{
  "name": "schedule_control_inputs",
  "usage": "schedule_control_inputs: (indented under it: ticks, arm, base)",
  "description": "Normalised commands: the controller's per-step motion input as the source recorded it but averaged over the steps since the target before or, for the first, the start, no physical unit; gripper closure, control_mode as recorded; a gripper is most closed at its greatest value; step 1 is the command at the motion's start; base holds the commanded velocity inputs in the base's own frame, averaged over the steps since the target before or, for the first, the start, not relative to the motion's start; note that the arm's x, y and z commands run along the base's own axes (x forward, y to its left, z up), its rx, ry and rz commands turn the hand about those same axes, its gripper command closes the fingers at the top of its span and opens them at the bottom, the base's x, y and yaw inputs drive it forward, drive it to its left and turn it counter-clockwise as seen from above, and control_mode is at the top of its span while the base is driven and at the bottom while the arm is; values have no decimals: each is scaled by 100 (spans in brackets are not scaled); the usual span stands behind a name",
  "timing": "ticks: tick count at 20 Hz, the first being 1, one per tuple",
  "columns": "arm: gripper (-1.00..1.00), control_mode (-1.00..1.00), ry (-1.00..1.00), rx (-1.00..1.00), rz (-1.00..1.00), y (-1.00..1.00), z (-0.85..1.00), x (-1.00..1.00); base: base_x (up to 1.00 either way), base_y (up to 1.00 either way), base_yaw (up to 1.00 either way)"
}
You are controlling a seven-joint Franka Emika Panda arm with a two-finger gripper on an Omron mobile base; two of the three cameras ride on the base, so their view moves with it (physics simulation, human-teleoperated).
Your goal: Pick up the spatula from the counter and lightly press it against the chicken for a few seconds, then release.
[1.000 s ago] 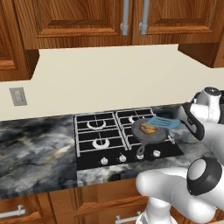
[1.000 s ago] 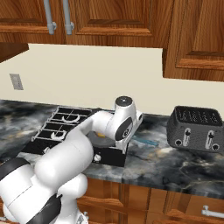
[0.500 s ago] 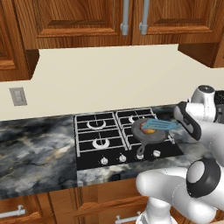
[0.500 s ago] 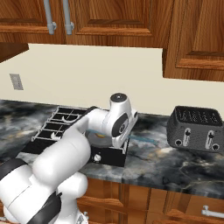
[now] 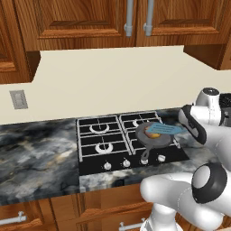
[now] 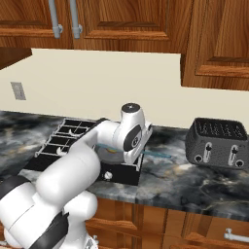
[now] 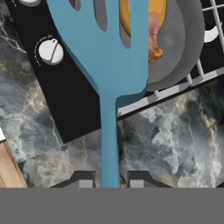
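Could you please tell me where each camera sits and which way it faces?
Left base view: behind the arm, to its left, looking forward and down at the stove and pan; the white arm rises at lower right.
Right base view: behind it, to its right, facing the counter and toaster; the arm rises at lower left.
Hand view: on the hand, looking along the tool, shut on the spatula, whose blade lies over the chicken; fingertips at the bottom.
Shared: both base views show the stove and wall outlet.
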Motion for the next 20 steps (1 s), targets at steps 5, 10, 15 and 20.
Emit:
schedule_control_inputs:
  ticks: [5,10,15,20]
  arm:
    - [100,-100,2,0,0,0,-1,1]
    - [100,-100,0,0,0,0,-4,7]
    - [100,-100,0,0,0,0,-13,7]
    - [100,-100,0,-1,0,0,-17,15]
  base:
    - [0,0,0]
    - [0,0,0]
    - [0,0,0]
    - [0,0,0]
